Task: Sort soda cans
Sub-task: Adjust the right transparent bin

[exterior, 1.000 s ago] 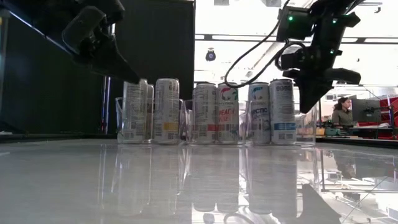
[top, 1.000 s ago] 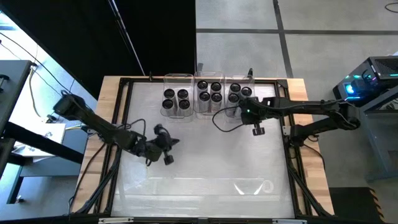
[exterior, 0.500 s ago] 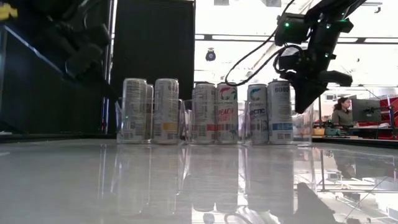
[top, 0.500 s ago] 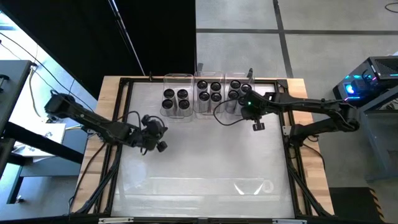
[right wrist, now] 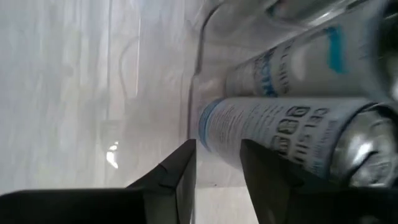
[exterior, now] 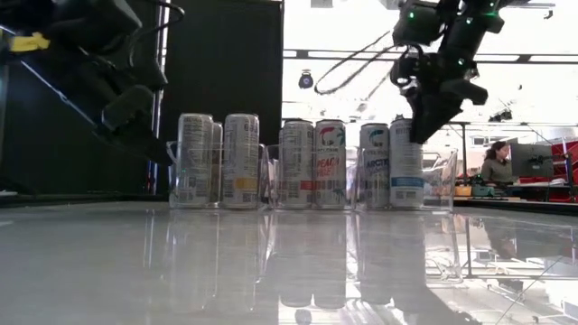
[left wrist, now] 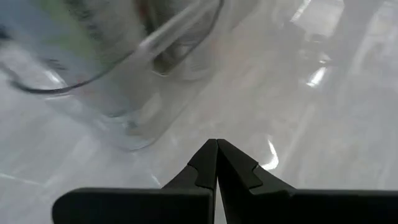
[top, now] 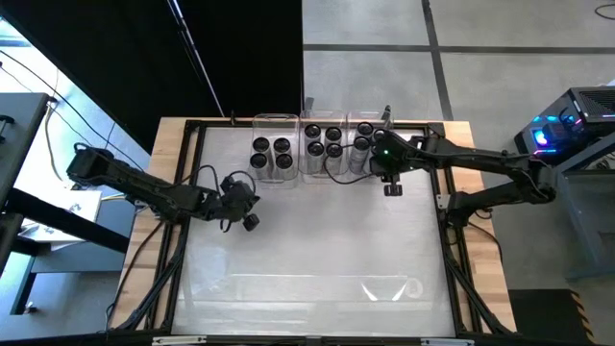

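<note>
The soda cans (top: 317, 144) stand upright in three clear plastic trays (top: 276, 121) lined up side by side along the far edge of the white table (top: 317, 259). From above, the left tray holds four cans in a square, the middle tray holds four as well, and the right tray holds a few more, partly covered by the right arm. From table height the cans form a tight row, silvery sides and printed labels facing the camera, with the tray walls rising around their lower halves. The right gripper (top: 383, 157) hangs over the front corner of the right tray, above the cans there. In its wrist view the two dark fingers (right wrist: 180, 177) stand a little apart, with a white and blue can (right wrist: 280, 134) just beyond them, and nothing is clamped between them. At table height this gripper (exterior: 424, 113) points down at the top of the rightmost can (exterior: 406, 167); whether it touches the can cannot be told. The left gripper (top: 245, 197) hovers over bare table in front of the left tray, a little toward the left side, and its fingertips (left wrist: 216, 163) are pressed together with nothing between them. A person (exterior: 496, 164) sits in the room beyond the table.
</note>
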`<state>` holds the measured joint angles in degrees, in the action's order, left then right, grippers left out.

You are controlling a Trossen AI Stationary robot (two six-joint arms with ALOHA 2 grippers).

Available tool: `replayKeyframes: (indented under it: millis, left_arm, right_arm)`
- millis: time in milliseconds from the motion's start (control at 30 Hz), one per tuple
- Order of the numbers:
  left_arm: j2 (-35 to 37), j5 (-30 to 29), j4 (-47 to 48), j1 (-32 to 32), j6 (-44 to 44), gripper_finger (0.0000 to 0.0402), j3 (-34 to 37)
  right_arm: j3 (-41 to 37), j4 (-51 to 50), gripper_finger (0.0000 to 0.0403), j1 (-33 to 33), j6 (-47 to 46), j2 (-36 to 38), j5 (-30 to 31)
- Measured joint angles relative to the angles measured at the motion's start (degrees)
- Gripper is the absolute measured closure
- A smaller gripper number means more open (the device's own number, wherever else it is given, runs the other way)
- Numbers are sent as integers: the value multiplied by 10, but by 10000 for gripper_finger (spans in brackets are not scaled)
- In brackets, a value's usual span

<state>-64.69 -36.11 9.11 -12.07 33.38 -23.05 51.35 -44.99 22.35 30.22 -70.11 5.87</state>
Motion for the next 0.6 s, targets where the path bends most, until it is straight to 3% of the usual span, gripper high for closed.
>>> replayKeyframes:
  millis: [167,433,600]
  left_arm:
    - [0,87,-40,49,-56,402,0]
    - [-5,106,-79,95,-117,402,0]
    - [-17,121,-96,109,-130,402,0]
  right_arm:
    - [17,0,279,0,-30,1,-29]
    - [14,-22,279,-3,-94,9,-101]
    - [14,-23,279,-26,-117,33,-103]
